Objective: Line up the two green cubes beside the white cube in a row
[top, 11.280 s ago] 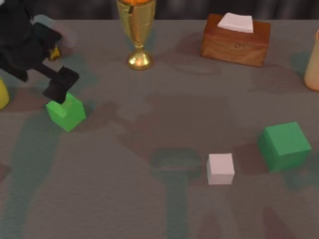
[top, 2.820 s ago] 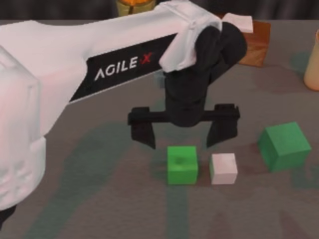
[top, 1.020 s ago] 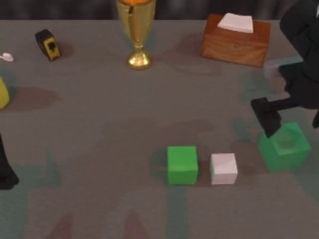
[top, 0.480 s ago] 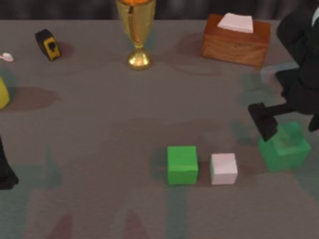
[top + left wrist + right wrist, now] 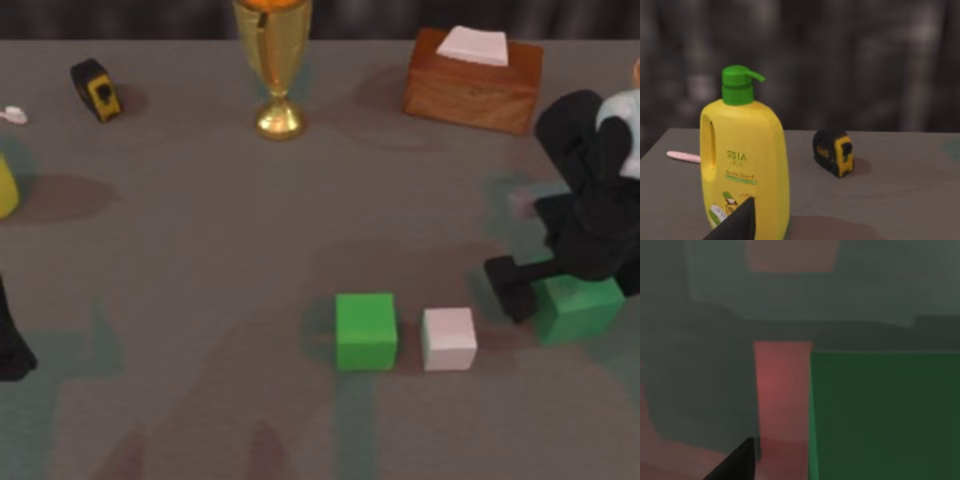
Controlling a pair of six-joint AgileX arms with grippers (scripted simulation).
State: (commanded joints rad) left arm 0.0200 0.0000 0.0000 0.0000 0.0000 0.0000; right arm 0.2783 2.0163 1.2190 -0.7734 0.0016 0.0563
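The bright lime-green cube point(image 5: 365, 330) sits on the table just left of the small white cube point(image 5: 449, 338), a narrow gap between them. The larger emerald-green cube point(image 5: 578, 312) lies further right, apart from the white cube. My right gripper point(image 5: 572, 286) is low over the emerald cube and open. One black finger point(image 5: 508, 288) stands at that cube's left side; the other is hidden at the picture's edge. The right wrist view shows the emerald cube point(image 5: 880, 415) close up beside one finger point(image 5: 737, 462). My left arm point(image 5: 8, 345) is parked at the left edge, gripper open.
A gold trophy point(image 5: 275, 65) and a wooden tissue box point(image 5: 473, 80) stand at the back. A black-and-yellow tape measure point(image 5: 96, 88) and a yellow pump bottle point(image 5: 745, 155) are at the far left. The tissue box is behind my right arm.
My right gripper has come down and slightly left, from above the emerald cube to around it. Before that the left arm set the lime cube beside the white cube and withdrew.
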